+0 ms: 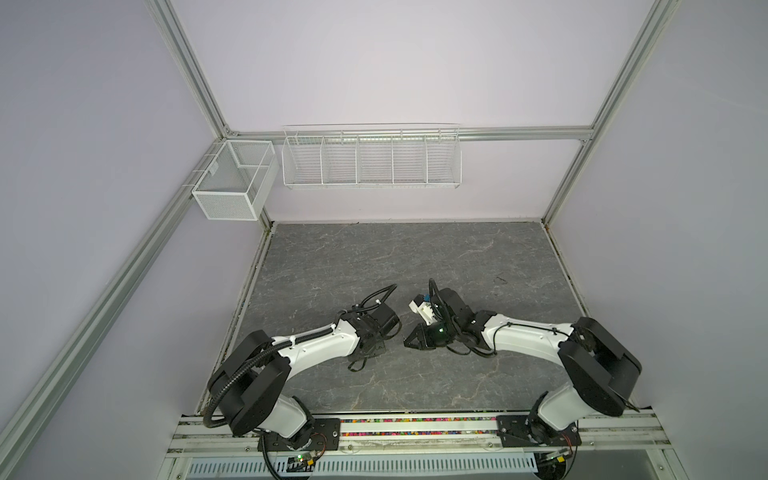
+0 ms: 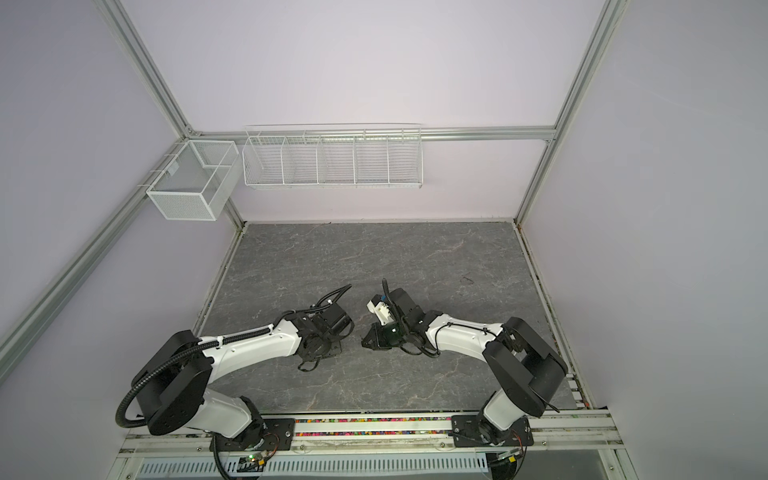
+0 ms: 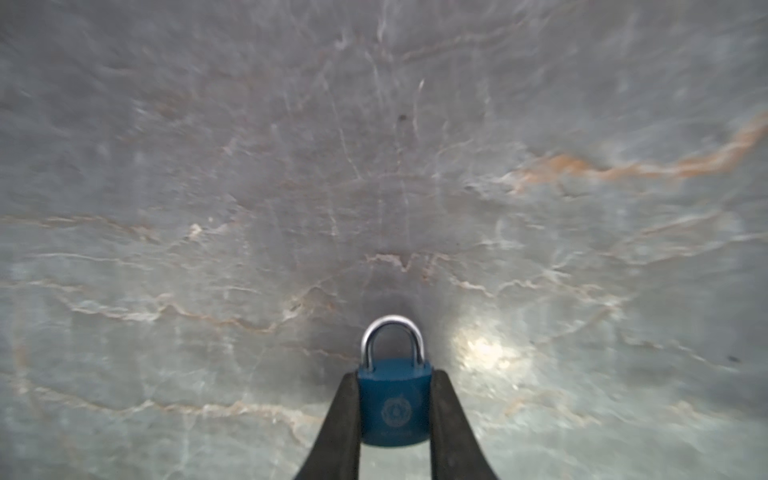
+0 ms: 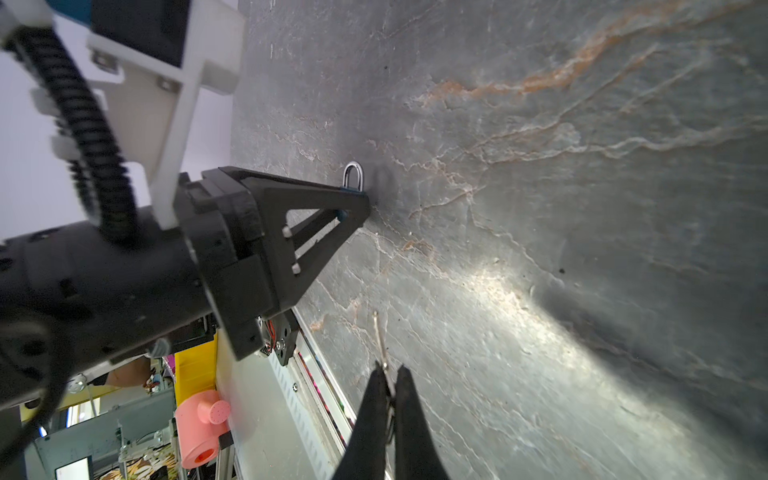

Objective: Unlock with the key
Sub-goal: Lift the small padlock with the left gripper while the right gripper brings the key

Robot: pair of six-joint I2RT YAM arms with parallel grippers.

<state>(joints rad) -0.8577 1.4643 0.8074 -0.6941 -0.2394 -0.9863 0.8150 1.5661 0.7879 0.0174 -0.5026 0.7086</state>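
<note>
A small blue padlock (image 3: 394, 403) with a silver shackle (image 3: 393, 336) sits between the black fingers of my left gripper (image 3: 395, 376), which press on both its sides. The padlock's shackle end points sideways over the grey marble table (image 3: 374, 166). In the right wrist view the shackle (image 4: 353, 174) sticks out past the left gripper (image 4: 357, 203). My right gripper (image 4: 390, 370) is shut on a thin silver key (image 4: 379, 332), whose blade sticks out beyond the fingertips. In both top views the left gripper (image 1: 370, 353) (image 2: 320, 353) and the right gripper (image 1: 409, 341) (image 2: 368, 341) face each other near the table's middle. Padlock and key are hidden there.
A white wire rack (image 1: 370, 160) hangs on the back wall and a mesh basket (image 1: 232, 183) on the left wall. A metal rail (image 1: 415, 432) runs along the table's front edge. A small dark mark (image 1: 500, 279) lies on the table to the right.
</note>
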